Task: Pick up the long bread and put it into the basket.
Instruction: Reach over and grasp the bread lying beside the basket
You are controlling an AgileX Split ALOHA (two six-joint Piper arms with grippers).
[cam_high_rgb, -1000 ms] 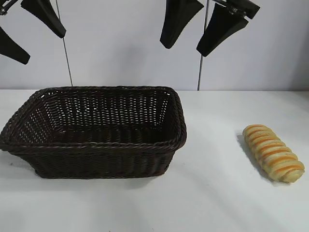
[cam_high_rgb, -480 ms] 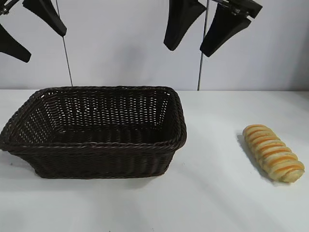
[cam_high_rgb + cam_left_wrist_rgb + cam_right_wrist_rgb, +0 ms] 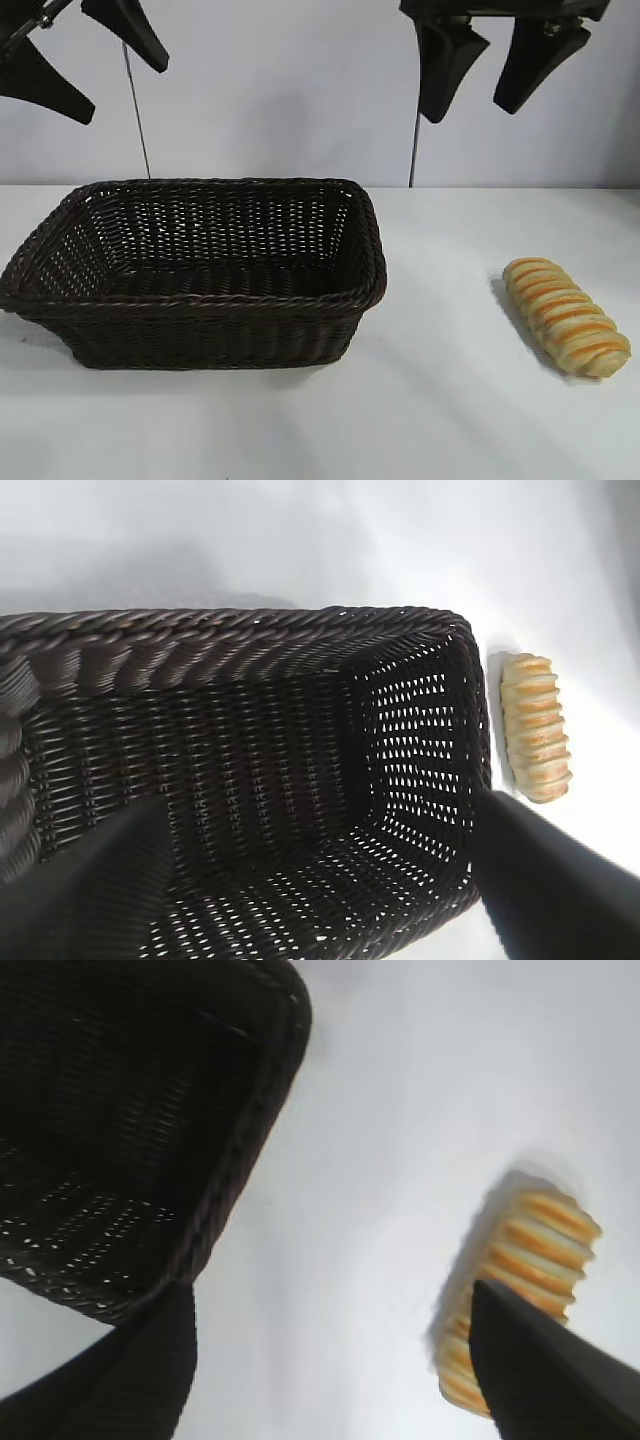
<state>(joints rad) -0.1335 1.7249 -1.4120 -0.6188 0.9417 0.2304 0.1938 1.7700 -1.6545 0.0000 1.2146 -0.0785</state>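
— How's my exterior view set?
— It faces the arms about level, slightly from above, across the table (image 3: 440, 420).
— And my left wrist camera?
— It looks steeply down into the basket (image 3: 250, 640) from close by.
— The right wrist?
— I see it looking down close over the long bread (image 3: 525, 1280), basket corner at the edge. All three views share the basket and the bread.
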